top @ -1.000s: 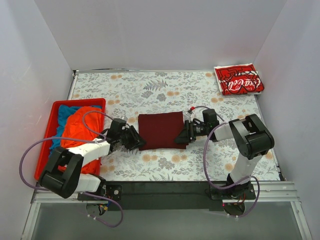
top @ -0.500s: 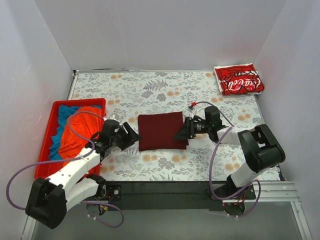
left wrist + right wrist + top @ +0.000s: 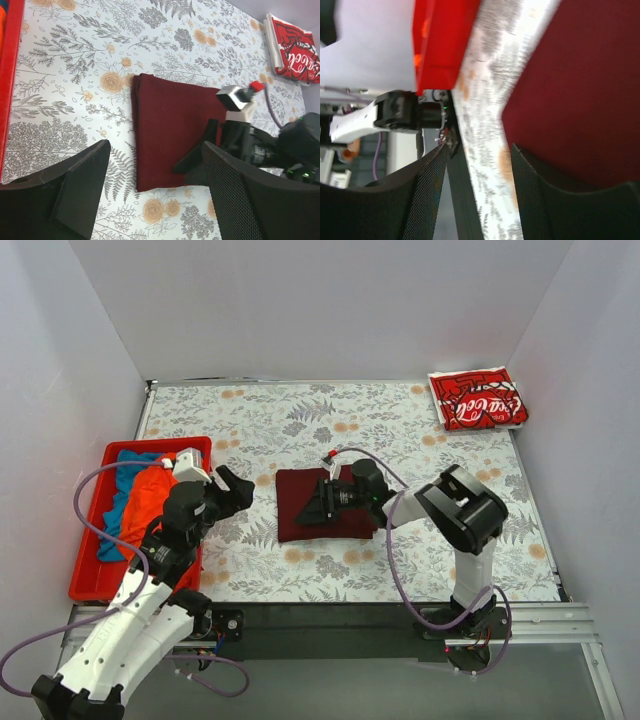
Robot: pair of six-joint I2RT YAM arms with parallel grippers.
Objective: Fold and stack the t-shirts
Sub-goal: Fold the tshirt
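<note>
- Hovering low over the maroon t-shirt [image 3: 160,115], the right hand [image 3: 312,504] points left with its fingers spread and grasps nothing. Whether it touches the cloth cannot be told.
- The maroon t-shirt lies folded flat in the middle of the tabletop [image 3: 300,420]. It is nearly square, a little longer from left to right.
- The left hand [image 3: 228,490] hangs released just left of that shirt, apart from it. It is near the red bin [image 3: 85,580] that holds the orange t-shirt [image 3: 150,500] and the blue t-shirt [image 3: 125,462].
- The Coca-Cola t-shirt [image 3: 478,398] sits folded at the far right corner, well apart from the maroon one.
- The fold looks finished, so stacking seems due. The Coca-Cola shirt lies far and right of the maroon one, on the right arm's side, so the right hand is the better placed to carry it. It would first need a hold on an edge.
</note>
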